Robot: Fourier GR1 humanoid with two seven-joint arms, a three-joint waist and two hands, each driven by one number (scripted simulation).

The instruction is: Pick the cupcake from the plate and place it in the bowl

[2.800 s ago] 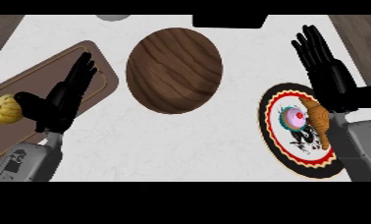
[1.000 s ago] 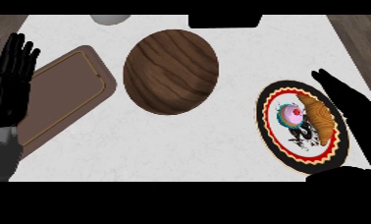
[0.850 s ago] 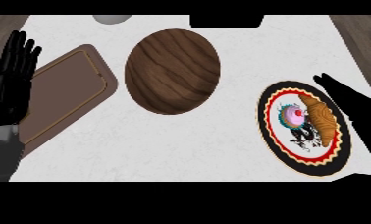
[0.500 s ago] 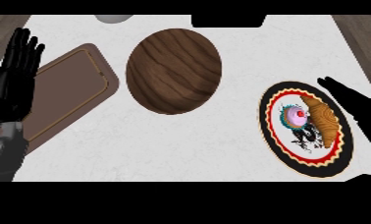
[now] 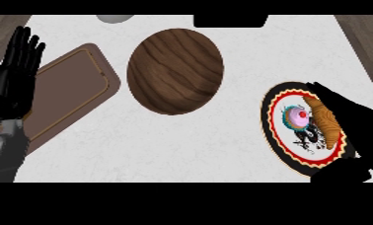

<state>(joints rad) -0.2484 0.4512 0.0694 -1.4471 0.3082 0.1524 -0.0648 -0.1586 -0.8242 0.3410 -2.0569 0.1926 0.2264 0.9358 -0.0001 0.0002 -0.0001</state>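
Reach step: my right hand [image 5: 348, 120] hangs over the plate [image 5: 275, 135], fingers apart, cupcake [image 5: 297, 116] ungrasped; next I close on it.

Quick count of what's on my counter: one wooden bowl [image 5: 175, 71], one patterned plate [image 5: 280, 140], and one cupcake [image 5: 299, 117] with pink icing on that plate, plus one pastry [image 5: 325, 122] beside it. One brown tray [image 5: 69, 88] at the left. My two hands: left hand [image 5: 19, 73], right hand [image 5: 348, 113].
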